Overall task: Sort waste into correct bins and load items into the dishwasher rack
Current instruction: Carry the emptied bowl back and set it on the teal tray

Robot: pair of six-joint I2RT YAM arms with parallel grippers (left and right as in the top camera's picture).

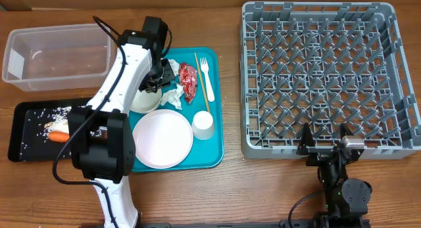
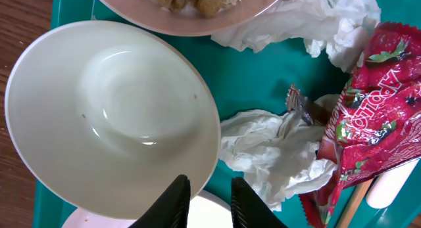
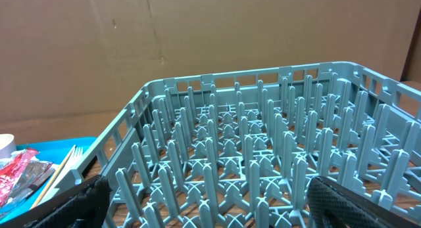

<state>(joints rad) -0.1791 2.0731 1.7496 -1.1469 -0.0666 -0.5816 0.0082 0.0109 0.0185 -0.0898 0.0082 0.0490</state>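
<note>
Pegs in the big grey dishwasher rack [image 1: 329,77], at the right end of the table, hold nothing yet, so the loading has not begun. The teal tray [image 1: 212,152], in the middle of the table, carries all the dishes and some trash. The clear tub [image 1: 66,57], at the far left corner of the table, looks empty. The black tray [image 1: 29,133], at the left edge of the table, already has food waste in it, so I think the sorting is partly done.

On the teal tray, the white plate [image 1: 162,139] lies at the near edge. Two bowls sit by the left edge: an empty bowl [image 2: 112,116] and a bowl with food lumps [image 2: 191,4]. The cup [image 1: 203,125] stands just beside the plate, by the near right corner. The napkins [image 2: 276,149] and the red wrapper [image 2: 375,116] lie in the middle, not yet binned. The carrot [image 1: 59,136] lies in the black tray. The fork [image 1: 206,70] and the stick [image 1: 202,83] lie along the right edge. Rice bits [image 1: 56,113] are scattered in the black tray.

The left gripper [image 2: 210,185] hangs over the empty bowl's rim, jaws a little apart, nothing in them. The right gripper [image 3: 207,192] waits by the rack's near edge, jaws wide and empty.
</note>
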